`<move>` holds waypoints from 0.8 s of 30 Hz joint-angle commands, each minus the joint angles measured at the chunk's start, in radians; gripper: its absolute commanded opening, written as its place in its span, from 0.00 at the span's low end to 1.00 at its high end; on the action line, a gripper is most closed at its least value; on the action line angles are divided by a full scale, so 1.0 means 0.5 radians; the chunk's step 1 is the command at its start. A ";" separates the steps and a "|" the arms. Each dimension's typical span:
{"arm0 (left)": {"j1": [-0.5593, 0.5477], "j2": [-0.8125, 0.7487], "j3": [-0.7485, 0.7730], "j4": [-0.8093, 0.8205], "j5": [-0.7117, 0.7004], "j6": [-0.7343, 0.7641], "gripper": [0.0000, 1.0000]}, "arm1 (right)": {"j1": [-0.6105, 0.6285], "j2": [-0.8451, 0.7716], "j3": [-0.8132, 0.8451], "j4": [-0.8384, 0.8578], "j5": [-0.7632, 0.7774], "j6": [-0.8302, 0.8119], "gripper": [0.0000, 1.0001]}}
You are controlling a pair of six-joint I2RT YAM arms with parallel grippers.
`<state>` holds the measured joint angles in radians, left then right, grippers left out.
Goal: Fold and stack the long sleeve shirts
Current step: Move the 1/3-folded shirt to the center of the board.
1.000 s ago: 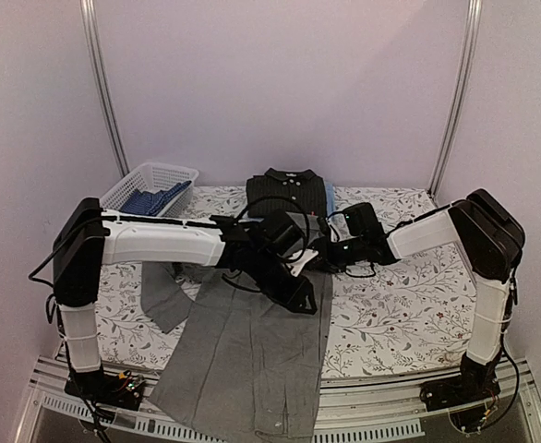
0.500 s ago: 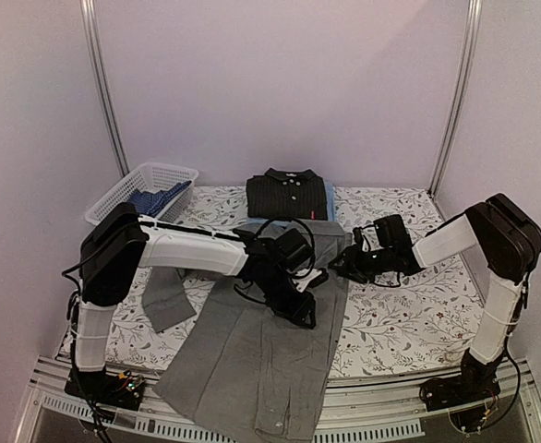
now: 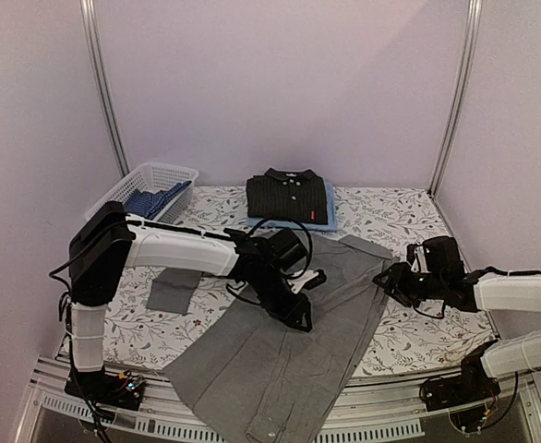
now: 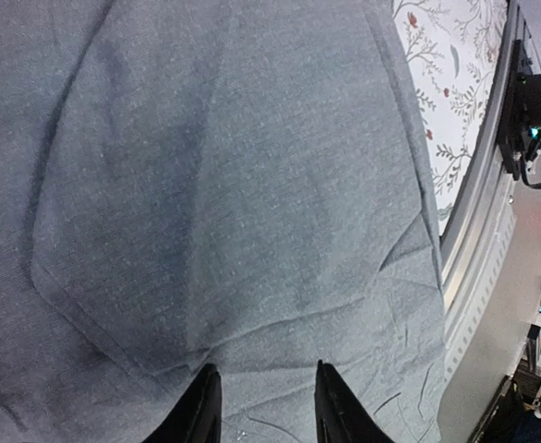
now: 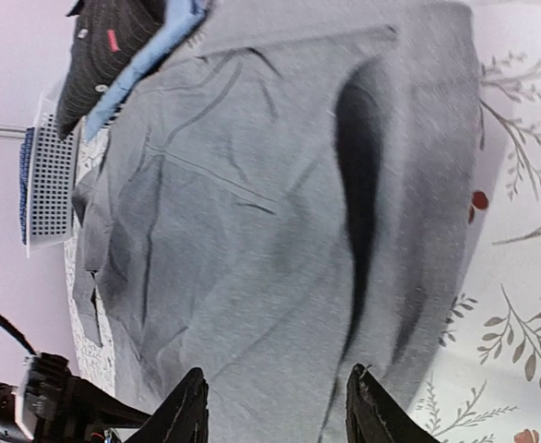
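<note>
Fingers (image 4: 201,411) of the left gripper (image 4: 266,369) stand slightly parted over the grey shirt (image 3: 280,360), with no cloth pinched between them. The right gripper (image 5: 277,374) has its fingers wider apart at that shirt's right edge, holding nothing. The grey shirt lies spread at centre frame, its hem hanging over the table (image 3: 418,332) at the bottom. At upper centre, the black shirt (image 3: 287,196) sits folded on the light blue shirt (image 3: 330,198).

Dragged the right edge of the grey shirt (image 3: 289,360) outward, past the right side of the black shirt (image 3: 286,196). Swung the right gripper (image 3: 388,280) well off to the right of the black shirt.
</note>
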<state>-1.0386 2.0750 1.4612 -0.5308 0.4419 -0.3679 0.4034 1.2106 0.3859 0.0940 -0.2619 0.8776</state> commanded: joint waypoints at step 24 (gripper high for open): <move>0.230 -0.181 -0.240 0.088 -0.078 -0.028 0.34 | -0.545 0.776 0.316 0.158 -0.186 -0.257 0.50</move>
<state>-0.9607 2.0380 1.3579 -0.4919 0.4282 -0.3893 0.1413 1.5665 0.5327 0.2180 -0.3725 0.7612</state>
